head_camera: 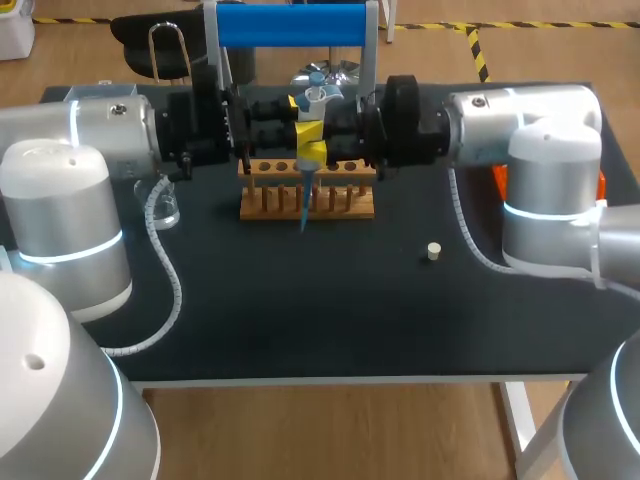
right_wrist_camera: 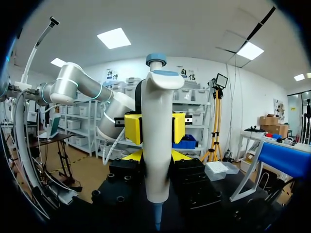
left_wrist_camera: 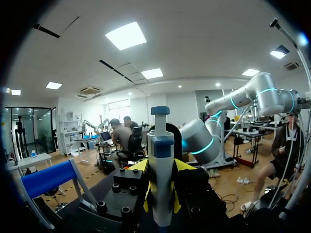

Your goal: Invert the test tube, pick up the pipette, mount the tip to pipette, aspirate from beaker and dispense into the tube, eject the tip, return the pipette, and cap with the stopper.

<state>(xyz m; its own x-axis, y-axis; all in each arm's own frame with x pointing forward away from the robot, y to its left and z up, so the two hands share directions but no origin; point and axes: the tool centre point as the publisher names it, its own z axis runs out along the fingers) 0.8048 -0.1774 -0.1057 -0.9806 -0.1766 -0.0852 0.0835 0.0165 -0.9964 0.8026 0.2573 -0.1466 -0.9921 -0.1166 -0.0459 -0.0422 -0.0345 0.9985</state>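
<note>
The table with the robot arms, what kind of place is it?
Most likely a science lab bench for robot practice. A pipette is held above a wooden test tube rack, a glass beaker stands near it, and a small stopper lies on the dark table.

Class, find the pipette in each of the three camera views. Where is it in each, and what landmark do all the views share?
Head view: the pipette stands upright at the middle, where both arms meet, above the wooden rack.
Left wrist view: the pipette is upright, gripped by the left hand.
Right wrist view: the pipette is upright, gripped by the right hand.
Shared landmark: the blue bar.
</note>
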